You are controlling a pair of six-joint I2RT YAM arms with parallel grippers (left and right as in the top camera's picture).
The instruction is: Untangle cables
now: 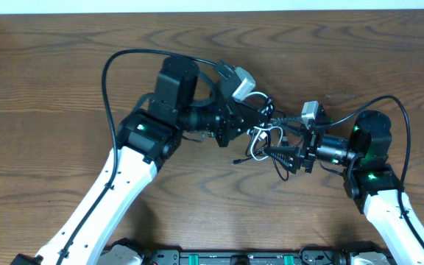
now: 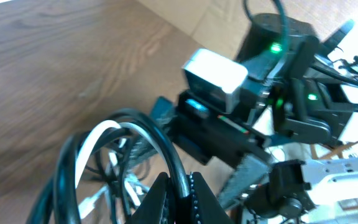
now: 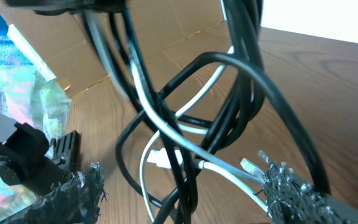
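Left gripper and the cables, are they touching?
Touching. The left wrist view shows the left gripper shut, pinching a black loop of the cables between its jaws.

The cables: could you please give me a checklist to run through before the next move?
1. Left gripper shut on a black cable: ok.
2. Right gripper open: ok.
3. Cables pass between the right gripper's open jaws: ok.
4. Cables untangled: not ok; black loops cross a white cable.
5. Single strand lined up for the right gripper: cannot tell.

wooden table [image 1: 43,81], likely cardboard [image 3: 179,25] behind
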